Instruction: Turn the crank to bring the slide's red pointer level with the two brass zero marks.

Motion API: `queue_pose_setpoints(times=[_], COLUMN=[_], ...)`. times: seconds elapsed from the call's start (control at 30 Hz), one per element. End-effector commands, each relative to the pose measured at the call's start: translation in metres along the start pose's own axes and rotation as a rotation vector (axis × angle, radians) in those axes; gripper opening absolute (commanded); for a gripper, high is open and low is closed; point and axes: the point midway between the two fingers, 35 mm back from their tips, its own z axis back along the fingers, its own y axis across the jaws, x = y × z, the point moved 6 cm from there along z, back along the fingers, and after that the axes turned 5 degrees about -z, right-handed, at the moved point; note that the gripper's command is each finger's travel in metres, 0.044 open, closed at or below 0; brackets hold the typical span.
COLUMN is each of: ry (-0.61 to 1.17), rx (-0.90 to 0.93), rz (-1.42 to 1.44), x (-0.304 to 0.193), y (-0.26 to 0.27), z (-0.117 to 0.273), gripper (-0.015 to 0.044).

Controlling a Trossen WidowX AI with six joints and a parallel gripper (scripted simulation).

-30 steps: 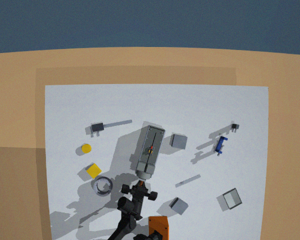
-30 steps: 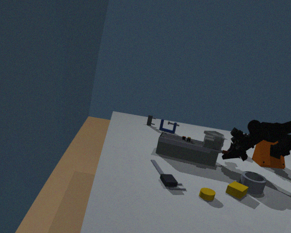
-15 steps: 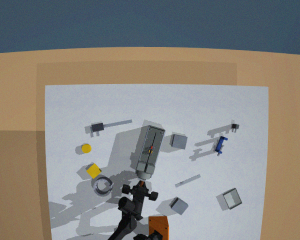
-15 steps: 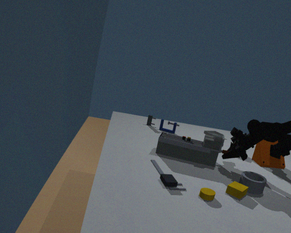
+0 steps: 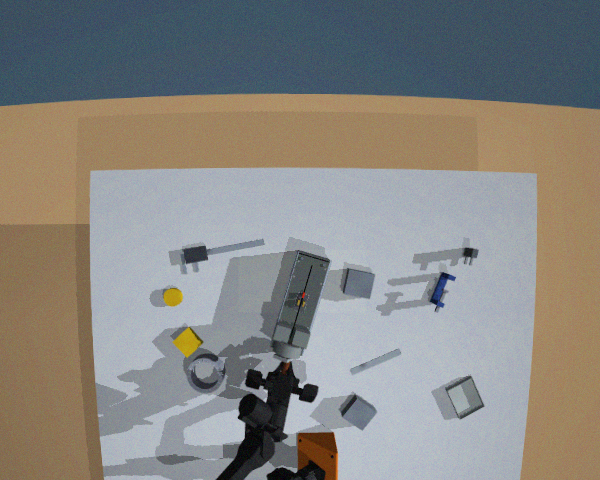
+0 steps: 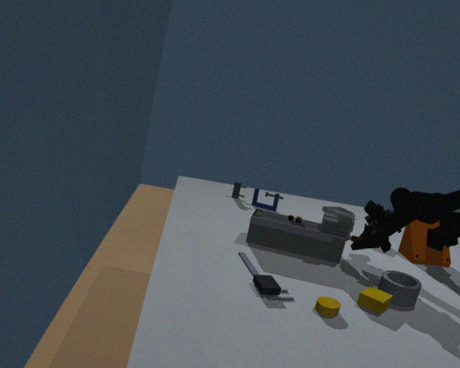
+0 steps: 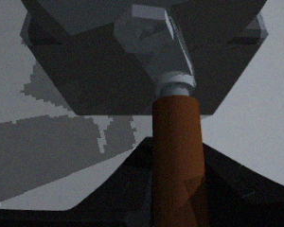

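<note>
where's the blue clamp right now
In the top view, the blue clamp is on the right side of the white surface, just below the small dark block with two prongs.

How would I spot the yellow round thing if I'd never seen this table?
Find the long grey machine on the white board. In the top view, look left of it for two yellow things. Yours is the round, flat disc; its neighbour is a block.

No legible txt, nos. or signs.
I can't read any lettering, brand or label w/ certainty in top, ext. or wrist views.
</note>
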Motion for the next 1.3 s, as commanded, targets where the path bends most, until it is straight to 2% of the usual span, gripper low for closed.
queue_pose_setpoints(times=[0.0,1.27], ry=[-0.01,-0.01], rx=[-0.02,-0.021], rz=[-0.014,-0.013], x=[0.002,0.032], y=[-0.007,-0.012], z=[0.003,0.033], gripper=[0.0,0.0])
